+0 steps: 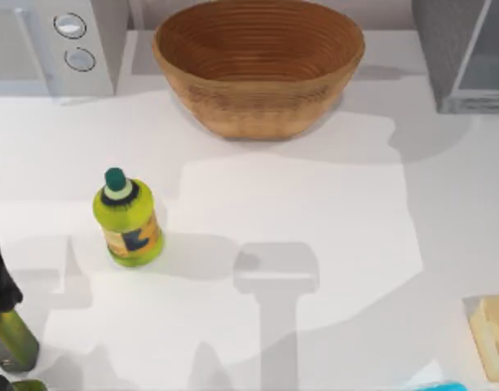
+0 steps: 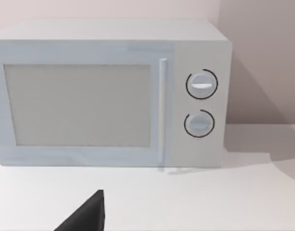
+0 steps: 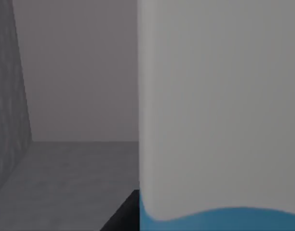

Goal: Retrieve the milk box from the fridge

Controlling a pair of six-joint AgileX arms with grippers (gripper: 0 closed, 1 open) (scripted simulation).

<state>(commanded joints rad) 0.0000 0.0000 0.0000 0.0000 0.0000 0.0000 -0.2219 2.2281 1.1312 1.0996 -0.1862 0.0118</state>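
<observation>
Right wrist view, from the jaws outward: dark tip of the right gripper (image 3: 122,217) right at the foot of the milk box (image 3: 220,106). Touching or just short of it, impossible to tell. Open, closed or clamped on the carton, likewise impossible to tell.

Likely trouble from here: tipping the tall carton by nudging it low down, or dragging it into a wall on the way out, with so little room either side. Worth confirming a firm hold before pulling back.

Around the carton: white face with a light-blue patch at the bottom, upright on the grey floor inside the fridge (image 3: 7,96), grey walls behind and beside.

Top view: fridge (image 1: 461,57) at the far right corner of the table (image 1: 315,204), woven basket (image 1: 258,65) mid-back, microwave (image 1: 46,41) far left, yellow-green bottle (image 1: 129,218) left of centre, tan block (image 1: 494,334) at the right edge.

Left gripper (image 2: 85,216) parked at the near left corner facing the microwave – grip state not readable.
</observation>
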